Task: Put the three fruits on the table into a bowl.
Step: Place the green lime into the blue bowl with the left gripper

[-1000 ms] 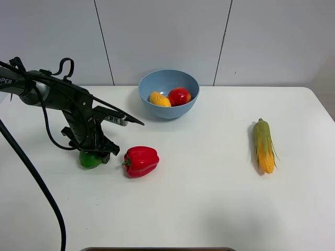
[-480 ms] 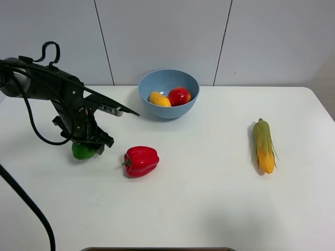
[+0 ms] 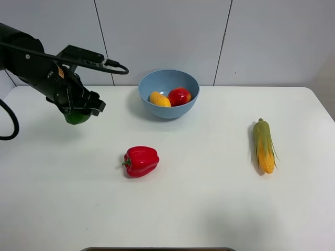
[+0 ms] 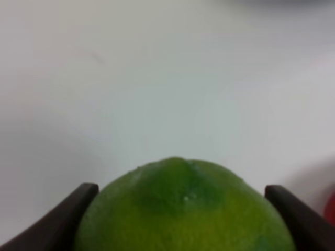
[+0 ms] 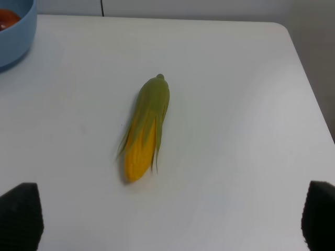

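My left gripper point(image 3: 79, 109) is shut on the green lime point(image 3: 76, 117) and holds it in the air above the left side of the white table point(image 3: 209, 198). In the left wrist view the lime point(image 4: 183, 209) fills the gap between the two dark fingers point(image 4: 57, 225). The light-blue bowl point(image 3: 168, 111) stands at the back centre, to the right of the held lime. In it lie the yellow-orange mango point(image 3: 159, 99) and the round red fruit point(image 3: 179, 96). My right gripper point(image 5: 168, 217) is open with nothing between its fingers, and it does not show in the exterior view.
A red bell pepper point(image 3: 141, 161) lies at centre left of the table, below and right of the held lime. A corn cob with green husk point(image 3: 264, 145) lies on the right side; the right wrist view shows it point(image 5: 146, 128) ahead of the open fingers, with the bowl's wall point(image 5: 15, 36) beyond.
The left arm has lifted the lime off the table beside the bell pepper and carried it up and back. Bowl, pepper and corn have not moved.
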